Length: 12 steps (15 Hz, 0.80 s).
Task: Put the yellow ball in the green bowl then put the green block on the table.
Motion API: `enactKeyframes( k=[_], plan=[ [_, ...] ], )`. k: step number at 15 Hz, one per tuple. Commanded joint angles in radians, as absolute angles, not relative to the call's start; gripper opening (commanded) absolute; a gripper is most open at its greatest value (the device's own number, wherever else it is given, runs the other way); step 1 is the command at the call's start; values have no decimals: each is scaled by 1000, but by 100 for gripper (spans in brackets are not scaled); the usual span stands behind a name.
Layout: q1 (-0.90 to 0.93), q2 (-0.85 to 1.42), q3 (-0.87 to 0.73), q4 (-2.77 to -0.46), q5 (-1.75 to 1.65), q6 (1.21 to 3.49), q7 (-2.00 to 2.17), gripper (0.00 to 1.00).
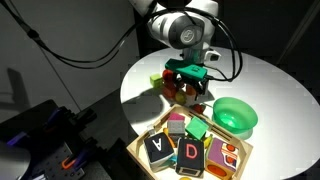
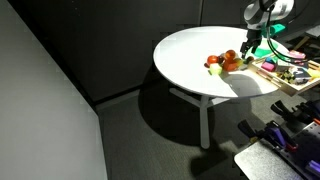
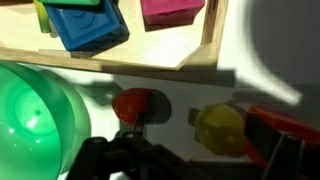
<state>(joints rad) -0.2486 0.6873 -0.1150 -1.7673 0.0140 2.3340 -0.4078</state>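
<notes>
In the wrist view the yellow ball (image 3: 222, 128) lies on the white table (image 3: 185, 85), below and between the wide-apart fingers of my gripper (image 3: 195, 158), which is open and holds nothing. The gripper (image 1: 188, 72) hovers above a cluster of balls. The green bowl (image 3: 35, 115) stands to the ball's left and looks empty; an exterior view shows this bowl (image 1: 236, 115) beside the tray. The green block (image 1: 197, 130) sits in the wooden tray (image 1: 160, 162) among the lettered blocks.
A red ball (image 3: 130, 103) lies between the bowl and the yellow ball. The tray edge (image 3: 190, 55) runs close behind them, holding a blue block (image 3: 90, 25) and a pink block (image 3: 170, 10). More red and orange balls (image 2: 228, 62) sit on the table (image 2: 190, 55).
</notes>
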Motion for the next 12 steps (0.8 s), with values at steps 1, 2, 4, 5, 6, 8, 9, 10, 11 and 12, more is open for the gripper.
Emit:
enactKeyframes(
  k=[1, 2, 4, 5, 6, 8, 9, 10, 11, 12],
  plan=[
    [-257, 714, -101, -1711, -20, 2286, -384, 100],
    [-256, 718, -100, -1706, -23, 2281, -384, 100],
    [-253, 725, -97, -1698, -28, 2275, -383, 100],
    [-252, 728, -95, -1695, -31, 2274, -382, 100],
    [-251, 732, -94, -1691, -33, 2272, -382, 100],
    [-249, 741, -92, -1683, -36, 2269, -381, 100],
    [-248, 744, -90, -1681, -37, 2268, -382, 100],
    [-247, 747, -89, -1679, -37, 2267, -382, 100],
    [-246, 751, -88, -1676, -38, 2267, -383, 100],
    [-245, 756, -87, -1674, -38, 2266, -382, 100]
  ],
)
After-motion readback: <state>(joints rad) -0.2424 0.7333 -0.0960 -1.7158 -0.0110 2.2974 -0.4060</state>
